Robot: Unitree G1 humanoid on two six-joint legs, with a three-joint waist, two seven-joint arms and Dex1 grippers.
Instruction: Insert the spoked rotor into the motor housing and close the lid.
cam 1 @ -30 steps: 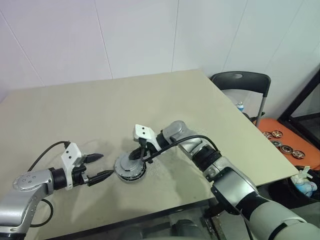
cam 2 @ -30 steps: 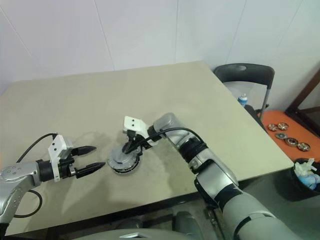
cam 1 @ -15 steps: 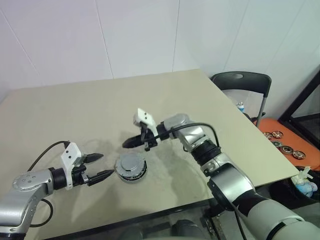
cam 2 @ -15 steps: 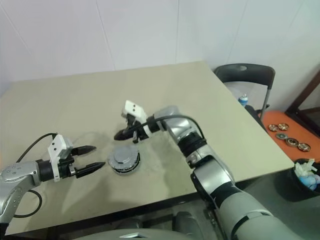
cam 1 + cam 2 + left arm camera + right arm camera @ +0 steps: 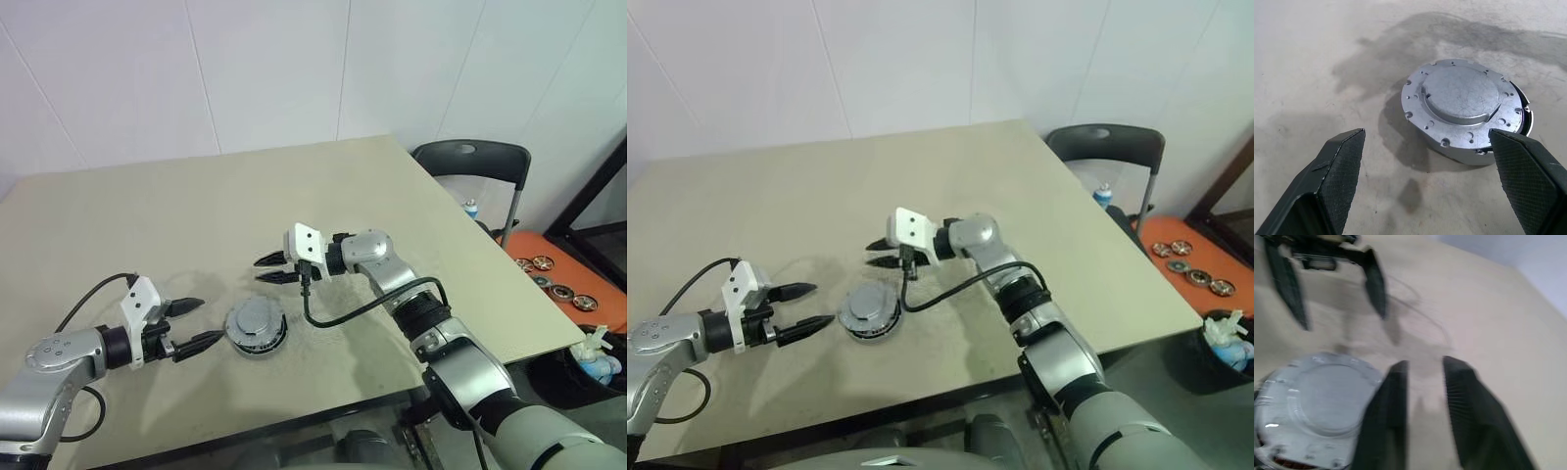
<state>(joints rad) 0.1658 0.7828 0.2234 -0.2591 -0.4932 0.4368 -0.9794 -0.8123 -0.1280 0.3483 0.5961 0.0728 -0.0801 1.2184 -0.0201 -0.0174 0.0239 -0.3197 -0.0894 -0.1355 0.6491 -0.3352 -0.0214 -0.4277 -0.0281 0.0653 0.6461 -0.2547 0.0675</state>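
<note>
Lifted off the closed lid (image 5: pixel 254 320) since a second ago, right gripper (image 5: pixel 277 268) hangs just beyond the motor housing (image 5: pixel 1469 149), fingers slightly parted, empty; left gripper (image 5: pixel 195 324) waits wide apart beside it, bare table (image 5: pixel 196 215) around.

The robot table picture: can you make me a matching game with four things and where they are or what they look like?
Things:
1. lid
2. left gripper
3. right gripper
4. folding chair

Descriptions:
A. black, standing beyond the table's far right corner
B. fingers spread wide, above the table beside the round case
C. grey disc lying shut on top of the motor housing
D. above the table, fingers a little apart, holding nothing

Pairs: 1-C, 2-B, 3-D, 4-A
</note>
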